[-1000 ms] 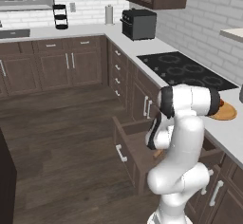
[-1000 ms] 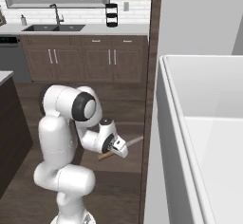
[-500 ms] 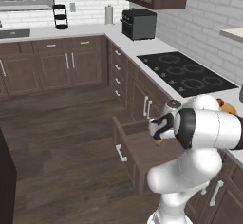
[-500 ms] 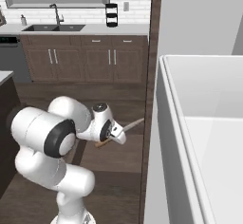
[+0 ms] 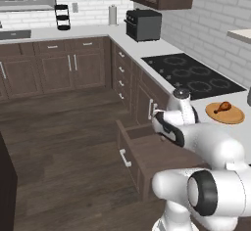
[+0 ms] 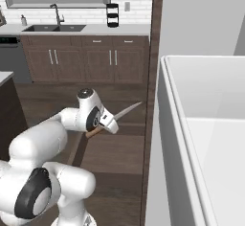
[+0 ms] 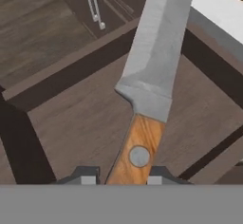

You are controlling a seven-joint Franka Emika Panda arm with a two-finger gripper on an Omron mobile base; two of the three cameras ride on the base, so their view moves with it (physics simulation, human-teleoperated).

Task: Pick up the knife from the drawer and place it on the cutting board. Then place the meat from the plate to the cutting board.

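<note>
My gripper (image 7: pixel 121 178) is shut on the knife (image 7: pixel 151 76), holding its wooden handle (image 7: pixel 137 152) between the fingertips (image 7: pixel 85 176), with the grey blade pointing away from the hand. In the right base view the gripper (image 6: pixel 107 122) carries the knife (image 6: pixel 125 111) tilted up to the right. Below it is the open drawer (image 5: pixel 147 151), whose brown floor (image 7: pixel 80 118) lies under the blade. The hand (image 5: pixel 164 126) hovers over the drawer's back end. The meat (image 5: pixel 223 106) lies on the round tan plate (image 5: pixel 225 114) on the counter to the right. The cutting board is out of view.
A black cooktop (image 5: pixel 193 76) lies beyond the plate, and a black oven box (image 5: pixel 143 24) stands in the counter's corner. Closed cabinets (image 5: pixel 73 68) line the far wall. A tall dark panel (image 6: pixel 153 76) and a white surface (image 6: pixel 206 139) stand to the right of the arm.
The hand has risen out of the drawer with the knife held in it. The arm's elbow has swung down toward the cameras.
</note>
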